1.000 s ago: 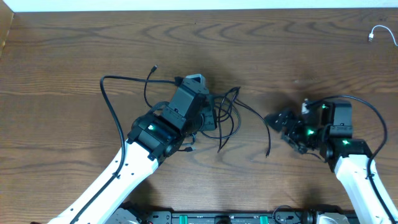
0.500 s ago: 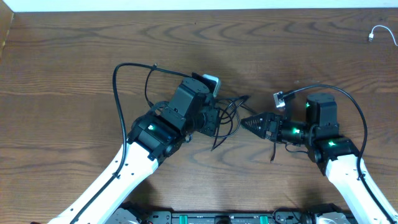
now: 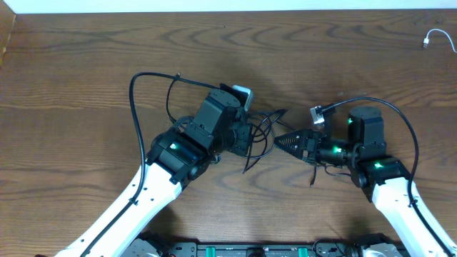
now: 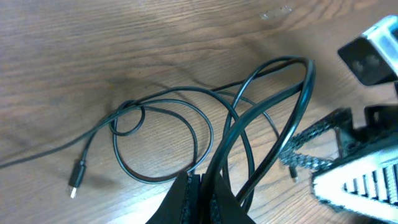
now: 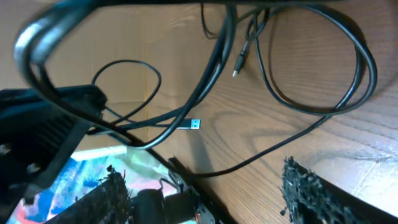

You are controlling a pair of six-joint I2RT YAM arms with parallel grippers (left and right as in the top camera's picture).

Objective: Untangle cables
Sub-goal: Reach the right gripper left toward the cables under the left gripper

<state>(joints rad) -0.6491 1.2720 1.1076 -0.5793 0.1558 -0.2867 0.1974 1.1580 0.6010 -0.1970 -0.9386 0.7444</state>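
One tangle of black cables (image 3: 260, 128), number unclear, mid-worktop (image 3: 86, 57). Left tool (image 3: 246, 137) is clenched on them; right tool (image 3: 284, 140) is released. One white cable (image 3: 437, 36) lies at the far right corner.

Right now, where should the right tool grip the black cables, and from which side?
Probably the raised loop of the black cables arching up from the shut left tool: it stands clear of the table. Come from the right, where the open right tool faces it.

White cable (image 3: 434, 36) partly off-frame
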